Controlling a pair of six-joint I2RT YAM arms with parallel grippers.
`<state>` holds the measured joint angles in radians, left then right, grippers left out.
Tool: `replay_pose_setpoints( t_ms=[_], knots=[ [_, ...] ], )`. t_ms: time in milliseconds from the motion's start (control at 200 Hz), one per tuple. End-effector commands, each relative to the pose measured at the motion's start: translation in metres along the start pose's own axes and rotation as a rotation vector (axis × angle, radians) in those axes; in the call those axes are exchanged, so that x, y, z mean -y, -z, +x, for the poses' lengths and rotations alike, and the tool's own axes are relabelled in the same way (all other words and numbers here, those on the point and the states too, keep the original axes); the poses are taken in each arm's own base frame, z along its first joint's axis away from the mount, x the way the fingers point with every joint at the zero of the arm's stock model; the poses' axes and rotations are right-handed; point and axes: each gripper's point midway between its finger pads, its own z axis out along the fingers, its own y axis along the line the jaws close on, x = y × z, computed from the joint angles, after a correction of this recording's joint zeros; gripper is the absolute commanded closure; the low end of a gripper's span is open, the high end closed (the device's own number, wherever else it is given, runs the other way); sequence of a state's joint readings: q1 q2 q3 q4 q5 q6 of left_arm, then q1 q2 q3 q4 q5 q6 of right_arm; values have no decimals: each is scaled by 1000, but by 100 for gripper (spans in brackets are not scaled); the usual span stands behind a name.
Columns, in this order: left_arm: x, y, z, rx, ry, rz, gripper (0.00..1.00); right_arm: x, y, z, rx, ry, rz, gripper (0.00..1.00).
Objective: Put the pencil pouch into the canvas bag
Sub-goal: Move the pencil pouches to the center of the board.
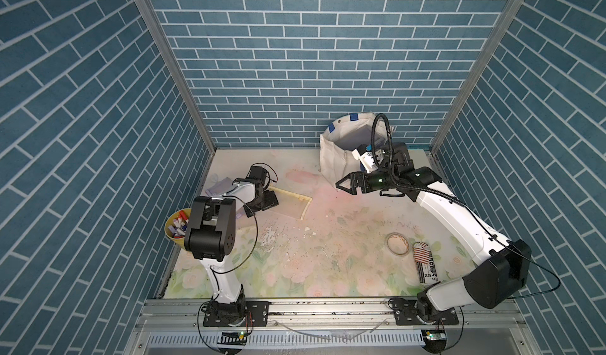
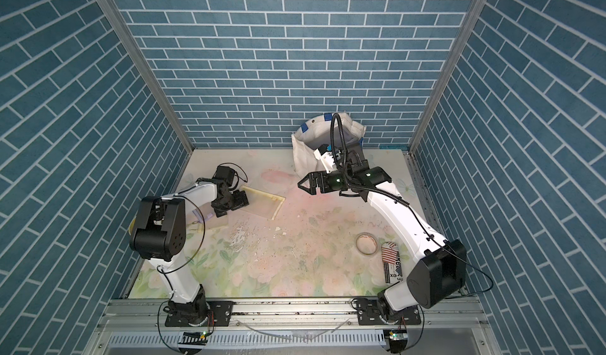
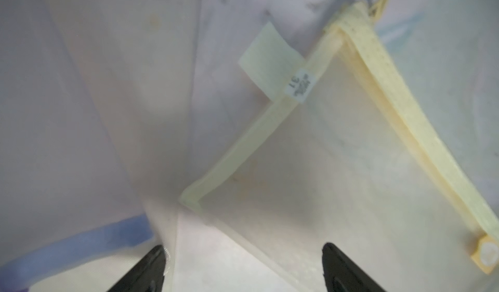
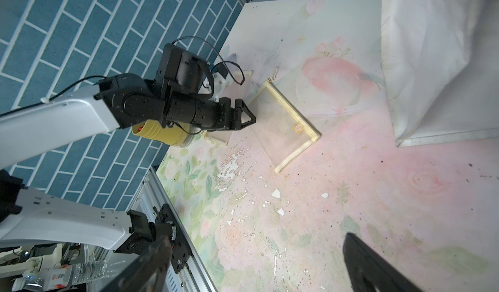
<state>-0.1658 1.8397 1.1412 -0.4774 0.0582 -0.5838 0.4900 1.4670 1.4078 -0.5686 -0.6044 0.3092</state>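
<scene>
Pickup looks to be starting: left gripper [image 3: 243, 246], wide open and empty, is straddling one edge of pencil pouch [image 3: 337, 169]; right gripper [image 1: 341, 184] is hovering open and empty beside canvas bag [image 1: 334, 153].

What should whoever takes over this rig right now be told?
Left gripper: open, down at the pencil pouch, the pouch's edge between its fingers, not gripped.
Right gripper: open, empty, in the air in front of the canvas bag.
The pouch lies flat on the table, left of centre. The bag stands at the far right, mouth open.
Done: nothing; the pouch is not yet lifted.
Left: grip the pouch, carry it across, drop it in the bag.
</scene>
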Motion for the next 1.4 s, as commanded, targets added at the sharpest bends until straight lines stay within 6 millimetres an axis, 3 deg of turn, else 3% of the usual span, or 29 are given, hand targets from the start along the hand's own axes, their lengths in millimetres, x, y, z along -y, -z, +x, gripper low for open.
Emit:
replay_pose_setpoints(
  t_ms=[0,285,595,700,825,900,1005,1235,1395],
  knots=[
    [19,-23,63,-154,30,23,9,6,13,-9,43,4,27,2],
    [94,-29,136,-171,-23,103,9,24,30,-11,85,-37,70,2],
    [167,-4,213,-212,-146,223,10,44,34,11,52,-93,154,1],
    [177,13,220,-205,-126,311,11,54,34,17,28,-134,183,1],
    [188,53,211,-183,-157,444,12,60,30,24,-3,-166,196,2],
    [178,74,202,-163,-154,480,12,62,20,28,-41,-193,170,2],
    [146,88,187,-123,-106,484,12,66,1,39,-117,-233,141,4],
    [44,83,160,-59,55,386,14,55,-59,65,-293,-239,70,6],
    [-2,80,148,2,165,379,17,47,-106,80,-382,-229,12,10]
  ],
)
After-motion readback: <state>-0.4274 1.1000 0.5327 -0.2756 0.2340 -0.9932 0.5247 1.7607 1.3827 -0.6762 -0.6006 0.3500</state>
